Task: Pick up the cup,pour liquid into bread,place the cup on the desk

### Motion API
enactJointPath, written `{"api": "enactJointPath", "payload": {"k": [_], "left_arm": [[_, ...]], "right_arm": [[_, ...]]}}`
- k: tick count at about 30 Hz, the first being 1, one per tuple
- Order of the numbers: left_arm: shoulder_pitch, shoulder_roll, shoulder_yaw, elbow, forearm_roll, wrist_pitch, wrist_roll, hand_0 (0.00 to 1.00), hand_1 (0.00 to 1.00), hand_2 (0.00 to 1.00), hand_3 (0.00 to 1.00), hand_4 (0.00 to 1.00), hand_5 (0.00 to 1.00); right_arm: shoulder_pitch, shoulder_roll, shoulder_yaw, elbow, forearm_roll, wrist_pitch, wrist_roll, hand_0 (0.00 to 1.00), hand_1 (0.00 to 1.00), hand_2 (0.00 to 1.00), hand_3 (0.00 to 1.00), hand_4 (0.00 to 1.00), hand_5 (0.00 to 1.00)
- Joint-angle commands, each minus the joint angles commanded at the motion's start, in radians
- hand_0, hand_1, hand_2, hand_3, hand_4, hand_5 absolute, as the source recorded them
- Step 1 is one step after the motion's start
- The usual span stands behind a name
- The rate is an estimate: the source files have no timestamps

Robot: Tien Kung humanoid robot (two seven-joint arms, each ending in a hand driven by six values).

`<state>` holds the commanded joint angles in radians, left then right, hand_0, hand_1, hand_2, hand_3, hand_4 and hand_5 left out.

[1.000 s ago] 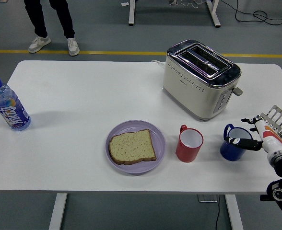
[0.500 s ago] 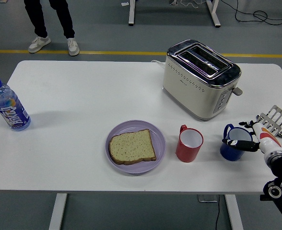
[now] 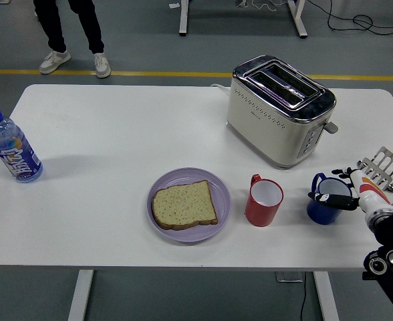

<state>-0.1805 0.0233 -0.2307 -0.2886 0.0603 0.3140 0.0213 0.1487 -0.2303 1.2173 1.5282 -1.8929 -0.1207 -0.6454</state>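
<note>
White desk (image 3: 116, 134) fills your view, over grey floor. At its near right corner your right hand (image 3: 357, 194) comes in low from the lower right, wrist level, black fingers (image 3: 330, 198) spread around the rim of the dark blue enamel cup (image 3: 325, 200), not visibly clamped. Left of it stand a red mug (image 3: 263, 202) and a lilac plate (image 3: 183, 177) holding the bread slice (image 3: 183, 204). Farther back sits a cream toaster (image 3: 279, 110); far left, a blue-capped bottle (image 3: 11, 148).

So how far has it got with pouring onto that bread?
Barely started. The right hand is at the blue cup, fingers over its rim, but the cup stands on the table. Lifting, pouring over the bread and setting down all remain.
</note>
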Motion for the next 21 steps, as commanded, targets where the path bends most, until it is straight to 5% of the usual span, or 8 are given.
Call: {"api": "enactJointPath", "payload": {"k": [10,20,21], "left_arm": [[0.000,0.000,0.001,0.000,-0.001,0.000,0.000,0.689,0.699,0.704,0.557,0.254,0.998],[0.003,-0.001,-0.009,0.001,0.016,0.000,0.006,0.689,0.699,0.704,0.558,0.253,0.998],[0.004,-0.002,-0.013,0.001,0.022,0.000,0.008,0.689,0.699,0.704,0.558,0.253,0.998]], "right_arm": [[-0.027,-0.015,-0.002,0.020,-0.003,-0.047,0.000,0.869,0.744,0.849,0.820,0.992,0.445],[-0.074,-0.029,-0.024,0.051,0.063,-0.202,0.087,0.908,0.785,0.888,0.867,0.998,0.449],[-0.087,-0.031,-0.038,0.047,0.097,-0.246,0.123,0.908,0.785,0.888,0.867,0.998,0.449]]}}
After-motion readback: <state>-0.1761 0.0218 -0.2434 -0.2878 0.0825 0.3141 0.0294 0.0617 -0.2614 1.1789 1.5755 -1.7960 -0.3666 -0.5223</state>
